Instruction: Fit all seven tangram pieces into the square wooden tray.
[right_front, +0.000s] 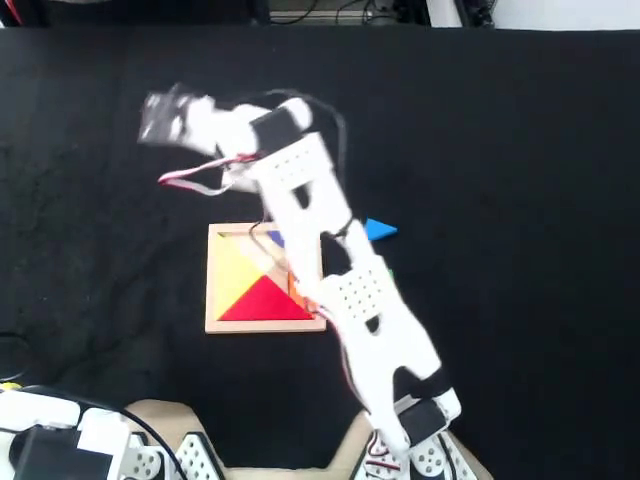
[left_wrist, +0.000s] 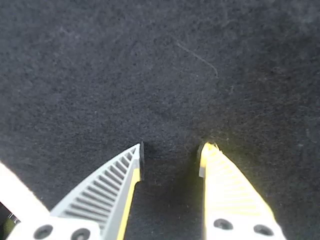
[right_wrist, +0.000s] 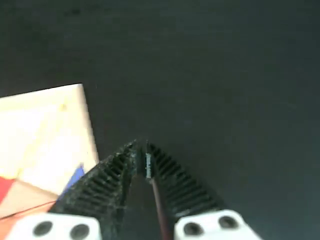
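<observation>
The square wooden tray (right_front: 211, 285) lies mid-table and holds a yellow triangle (right_front: 236, 268), a red triangle (right_front: 263, 302) and a blue piece (right_front: 275, 239); the arm covers its right part. A blue triangle (right_front: 380, 231) lies loose on the cloth right of the tray. My right arm stretches over the tray, its gripper (right_front: 163, 116) hanging past the tray's far left corner. The right wrist view has this gripper (right_wrist: 141, 159) shut with nothing held, the tray's corner (right_wrist: 77, 102) beside it. My left gripper (left_wrist: 170, 155) is open over bare black cloth.
Black cloth (right_front: 500, 150) covers the whole table. The left arm (right_front: 60, 430) sits folded at the near left edge, and the right arm's base (right_front: 415, 435) stands at the near edge, right of centre. Cables (right_front: 200, 180) trail from the right arm's wrist.
</observation>
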